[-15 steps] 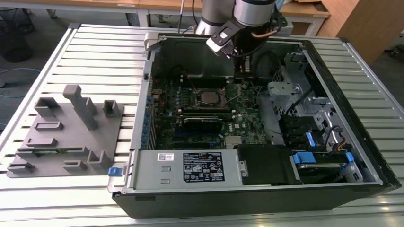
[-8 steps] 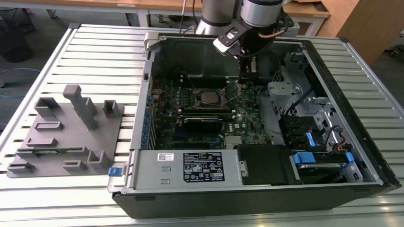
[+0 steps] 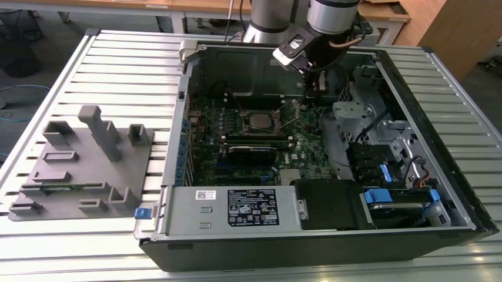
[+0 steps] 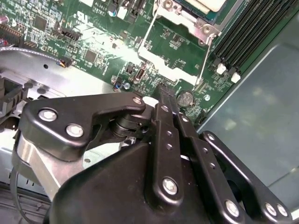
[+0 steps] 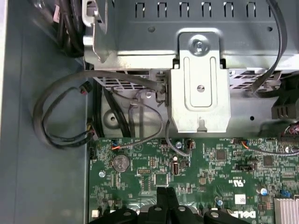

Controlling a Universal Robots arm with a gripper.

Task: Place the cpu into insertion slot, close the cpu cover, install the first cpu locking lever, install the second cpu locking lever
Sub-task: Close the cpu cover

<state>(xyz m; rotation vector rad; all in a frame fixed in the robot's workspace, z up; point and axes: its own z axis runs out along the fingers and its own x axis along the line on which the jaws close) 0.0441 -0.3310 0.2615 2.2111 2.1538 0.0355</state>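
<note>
Slatted table (image 3: 117, 64) bears the open case (image 3: 314, 255); clenched claw (image 3: 304, 101) hangs near the insertion slot (image 3: 259, 120), amid cables (image 5: 39, 116).

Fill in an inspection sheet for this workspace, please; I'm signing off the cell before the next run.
Surface: slatted metal table carrying an open computer case.
Job's things: cpu lies in the insertion slot; two wire locking levers stick out from it, unlatched.
Clutter: grey fixture block beside the case.
Gripper: gripper shut, holding nothing, over the green board near the slot.
Cables: black cables looped inside the case.
Surroundings: wooden desk.
</note>
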